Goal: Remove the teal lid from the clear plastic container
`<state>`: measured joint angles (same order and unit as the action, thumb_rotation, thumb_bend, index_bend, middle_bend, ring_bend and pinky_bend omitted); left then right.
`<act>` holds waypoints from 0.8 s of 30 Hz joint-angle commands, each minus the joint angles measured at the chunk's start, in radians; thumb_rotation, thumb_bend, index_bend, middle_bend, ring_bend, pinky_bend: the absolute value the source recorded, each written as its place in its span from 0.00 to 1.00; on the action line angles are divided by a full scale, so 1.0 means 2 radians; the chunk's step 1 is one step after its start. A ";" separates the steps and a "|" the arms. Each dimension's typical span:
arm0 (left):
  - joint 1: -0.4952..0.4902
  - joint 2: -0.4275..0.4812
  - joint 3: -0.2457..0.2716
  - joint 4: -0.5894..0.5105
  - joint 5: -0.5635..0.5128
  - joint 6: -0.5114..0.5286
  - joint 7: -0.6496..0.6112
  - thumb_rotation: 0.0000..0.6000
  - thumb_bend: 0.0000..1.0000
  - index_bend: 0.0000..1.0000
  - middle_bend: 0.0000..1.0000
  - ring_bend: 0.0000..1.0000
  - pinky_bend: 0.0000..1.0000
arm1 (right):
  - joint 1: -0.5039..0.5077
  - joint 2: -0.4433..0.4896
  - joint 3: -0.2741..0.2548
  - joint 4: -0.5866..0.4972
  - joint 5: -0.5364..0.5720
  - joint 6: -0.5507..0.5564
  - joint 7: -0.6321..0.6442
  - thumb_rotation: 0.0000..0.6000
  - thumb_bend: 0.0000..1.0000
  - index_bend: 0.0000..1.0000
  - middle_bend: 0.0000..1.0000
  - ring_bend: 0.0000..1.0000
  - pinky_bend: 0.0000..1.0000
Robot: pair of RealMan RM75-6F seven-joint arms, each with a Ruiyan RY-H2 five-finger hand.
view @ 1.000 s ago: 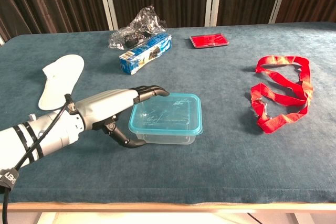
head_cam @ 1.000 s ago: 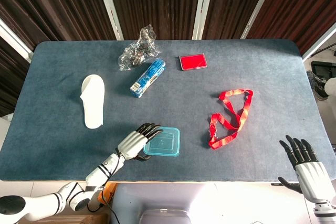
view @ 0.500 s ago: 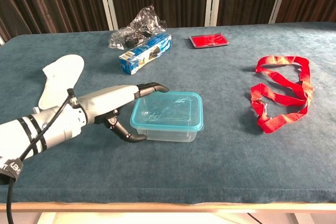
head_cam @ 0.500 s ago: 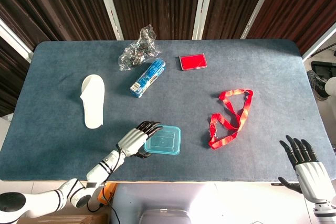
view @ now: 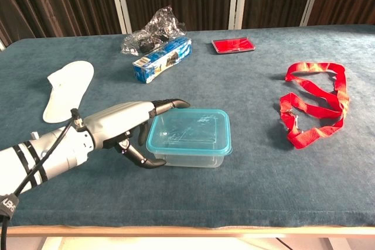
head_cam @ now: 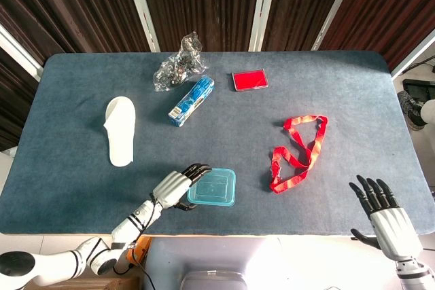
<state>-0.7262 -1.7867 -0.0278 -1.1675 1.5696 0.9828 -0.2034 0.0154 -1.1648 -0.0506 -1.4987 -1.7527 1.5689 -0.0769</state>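
Container (view: 188, 144) slid right; teal lid (view: 188, 130) on, left hand (view: 120, 124) gripping.

The left hand (view: 120, 124) reaches in low from the left on a silver forearm, palm turned inward; its dark fingertips (view: 170, 105) stretch forward and its thumb curls underneath. The right hand (head_cam: 382, 215) shows only in the head view, at the lower right corner, upright on its wrist, back to the camera, fingers spread apart and holding nothing.
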 commanded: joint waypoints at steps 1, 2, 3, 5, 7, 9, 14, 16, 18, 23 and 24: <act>0.008 -0.008 0.010 -0.002 0.007 0.012 0.006 1.00 0.35 0.00 0.63 0.46 0.60 | 0.030 -0.007 0.011 -0.007 -0.012 -0.031 -0.025 1.00 0.14 0.00 0.00 0.00 0.00; 0.009 -0.011 0.013 -0.001 0.010 0.015 0.006 1.00 0.35 0.00 0.64 0.47 0.61 | 0.042 -0.009 0.015 -0.012 -0.014 -0.044 -0.030 1.00 0.14 0.00 0.00 0.00 0.00; 0.011 -0.016 0.015 0.001 0.013 0.020 0.007 1.00 0.35 0.00 0.64 0.47 0.61 | 0.058 -0.012 0.020 -0.016 -0.017 -0.063 -0.036 1.00 0.14 0.02 0.00 0.00 0.00; 0.012 -0.024 0.016 0.008 0.016 0.026 0.013 1.00 0.35 0.00 0.65 0.47 0.61 | 0.084 -0.018 0.027 -0.023 -0.018 -0.097 -0.047 1.00 0.14 0.08 0.00 0.00 0.00; 0.013 -0.032 0.016 0.018 0.018 0.031 0.018 1.00 0.35 0.00 0.65 0.48 0.62 | 0.111 -0.032 0.034 -0.025 -0.021 -0.131 -0.063 1.00 0.16 0.16 0.00 0.00 0.00; 0.014 -0.040 0.017 0.026 0.018 0.034 0.022 1.00 0.35 0.00 0.65 0.48 0.62 | 0.134 -0.053 0.038 -0.020 -0.026 -0.157 -0.073 1.00 0.18 0.24 0.00 0.00 0.00; 0.016 -0.046 0.015 0.034 0.016 0.039 0.021 1.00 0.35 0.00 0.66 0.49 0.63 | 0.174 -0.111 0.036 0.013 -0.046 -0.179 -0.035 1.00 0.25 0.44 0.00 0.00 0.00; 0.016 -0.046 0.013 0.036 0.014 0.039 0.022 1.00 0.35 0.00 0.67 0.49 0.63 | 0.187 -0.134 0.033 0.029 -0.056 -0.178 -0.016 1.00 0.29 0.50 0.02 0.00 0.00; 0.015 -0.044 0.012 0.035 0.013 0.039 0.023 1.00 0.35 0.00 0.67 0.50 0.63 | 0.196 -0.154 0.030 0.043 -0.062 -0.178 -0.008 1.00 0.31 0.54 0.05 0.00 0.00; 0.016 -0.042 0.012 0.033 0.012 0.041 0.025 1.00 0.35 0.00 0.67 0.50 0.63 | 0.208 -0.187 0.027 0.064 -0.063 -0.176 -0.008 1.00 0.33 0.59 0.08 0.00 0.00; 0.016 -0.042 0.012 0.032 0.012 0.041 0.025 1.00 0.35 0.00 0.67 0.50 0.63 | 0.210 -0.193 0.027 0.066 -0.063 -0.175 -0.008 1.00 0.34 0.59 0.08 0.00 0.00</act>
<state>-0.6939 -1.8715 -0.0032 -1.1036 1.5938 1.0646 -0.1535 0.4279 -1.5405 0.0059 -1.3730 -1.8756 1.2175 -0.0956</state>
